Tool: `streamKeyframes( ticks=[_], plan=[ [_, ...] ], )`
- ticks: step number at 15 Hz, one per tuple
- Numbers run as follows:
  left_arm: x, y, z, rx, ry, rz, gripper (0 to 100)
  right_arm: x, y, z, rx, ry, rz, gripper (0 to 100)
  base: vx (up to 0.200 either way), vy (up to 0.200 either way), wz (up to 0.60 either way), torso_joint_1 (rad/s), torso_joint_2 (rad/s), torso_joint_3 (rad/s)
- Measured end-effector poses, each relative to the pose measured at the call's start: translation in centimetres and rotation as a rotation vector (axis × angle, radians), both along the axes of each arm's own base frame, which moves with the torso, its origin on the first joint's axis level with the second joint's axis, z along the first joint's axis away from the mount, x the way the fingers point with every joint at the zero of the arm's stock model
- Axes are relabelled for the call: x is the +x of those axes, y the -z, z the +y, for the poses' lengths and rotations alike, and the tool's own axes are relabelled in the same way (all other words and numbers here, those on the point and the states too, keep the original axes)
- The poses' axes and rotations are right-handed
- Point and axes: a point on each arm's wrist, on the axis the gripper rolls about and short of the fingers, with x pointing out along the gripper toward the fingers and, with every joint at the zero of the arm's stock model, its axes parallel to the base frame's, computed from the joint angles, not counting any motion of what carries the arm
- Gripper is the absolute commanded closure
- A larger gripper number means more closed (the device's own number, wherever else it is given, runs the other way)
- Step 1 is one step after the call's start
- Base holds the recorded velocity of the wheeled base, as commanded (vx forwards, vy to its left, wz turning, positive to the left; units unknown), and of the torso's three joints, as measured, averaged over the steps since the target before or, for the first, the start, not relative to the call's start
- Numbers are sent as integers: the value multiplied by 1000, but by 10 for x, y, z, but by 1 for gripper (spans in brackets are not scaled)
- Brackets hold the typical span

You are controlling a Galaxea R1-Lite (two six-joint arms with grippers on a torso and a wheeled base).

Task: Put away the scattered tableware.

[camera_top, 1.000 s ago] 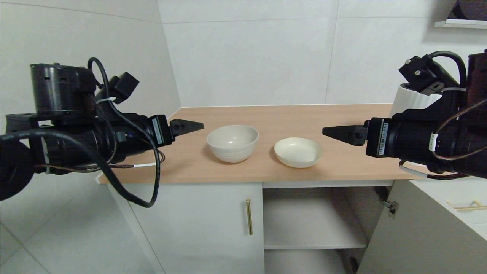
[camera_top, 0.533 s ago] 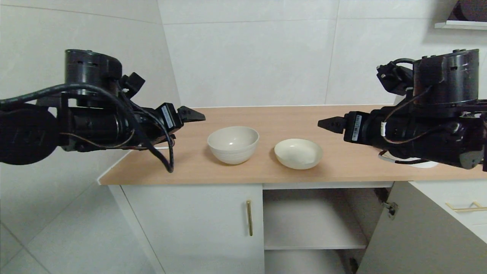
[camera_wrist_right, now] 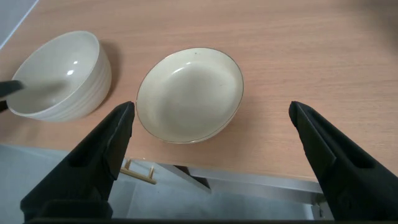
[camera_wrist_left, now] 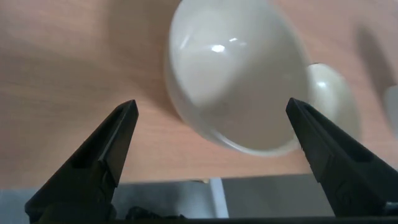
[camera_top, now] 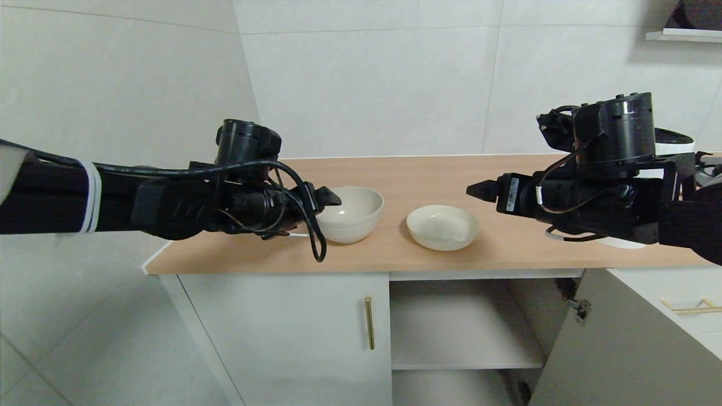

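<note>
On the wooden counter (camera_top: 428,175): two pale bowls stand side by side near the front edge, apart from each other, both upright.
Deep bowl (camera_top: 346,213): the one nearer the robot's left, cream, with faint ribs round its outer wall. Its inside shows smooth glaze and a small glint of light.
Shallow bowl (camera_top: 443,226): lower and wider, just beside the deep bowl on the robot's right. Its inside shows plain cream glaze and a thin darker line at the rim.
Cupboard bay (camera_top: 457,327): below the counter and under the shallow bowl, standing open, with a white shelf board across it.
Closed door (camera_top: 282,332): beside the bay on the left, with an upright brass handle.
Open door (camera_top: 620,349): swung out on the right of the bay.
White vessel (camera_top: 677,149): at the right end of the counter, partly hidden behind the right arm.
Left gripper (camera_top: 327,198): level with the deep bowl's rim, on its left side. In the left wrist view its fingers (camera_wrist_left: 99,162) are spread wide with the bowl framed between them. They hold nothing, and whether a tip touches the rim cannot be told.
Right gripper (camera_top: 479,190): above the counter, to the right of the shallow bowl and clear of it. In the right wrist view its fingers (camera_wrist_right: 99,155) are spread wide apart, with the shallow bowl seen between them lower down. They grasp nothing.
</note>
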Motion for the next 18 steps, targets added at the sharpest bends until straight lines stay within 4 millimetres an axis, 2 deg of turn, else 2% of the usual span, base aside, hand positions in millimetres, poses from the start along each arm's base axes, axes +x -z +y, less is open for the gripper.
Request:
streamKeyframes(
  ticks=[1,2,6,12,15,18],
  plan=[
    [3,4,-1,2,0,9,0,0,1,0,-1,0,2,0,0,0,0,0,0,0],
    [5,8,-2,5,1,16,100,1,1,0,-1,-1,3,0,0,0,0,0,0,0],
    [7,13,-4,11,2,29,100,1,2,1,-1,-1,5,0,0,0,0,0,0,0],
    [5,9,-2,7,0,22,100,4,4,2,-7,3,28,0,0,0,0,0,0,0],
    [0,5,-1,1,6,16,100,17,12,8,-20,57,69,0,0,0,0,0,0,0],
    [-6,-1,2,-4,11,8,100,40,30,14,-62,139,96,0,0,0,0,0,0,0]
  ],
)
